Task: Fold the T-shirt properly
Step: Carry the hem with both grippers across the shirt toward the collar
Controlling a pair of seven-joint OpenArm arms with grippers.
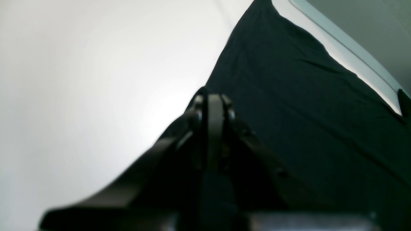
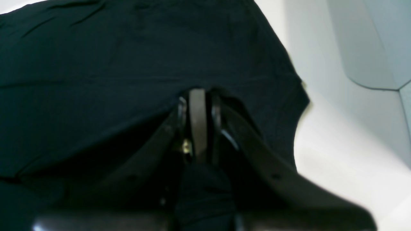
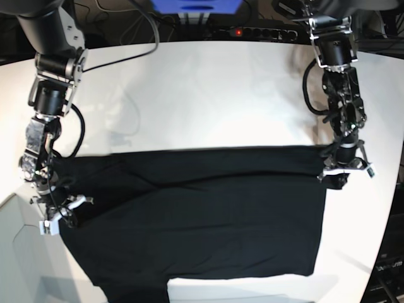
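The T-shirt (image 3: pixel 196 214) is partly lifted off the white tabletop (image 3: pixel 202 95), filling its six o'clock half. At nine o'clock the right end effector (image 3: pixel 60 211) is pinched on its edge; at three o'clock the left end effector (image 3: pixel 341 170) is clamped on the opposite edge.

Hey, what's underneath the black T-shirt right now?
The plain black cloth T-shirt is partly lifted off the white table, whose bare surface shows around it. Whatever else might sit beneath the cloth is covered and cannot be seen; no print or tag shows.
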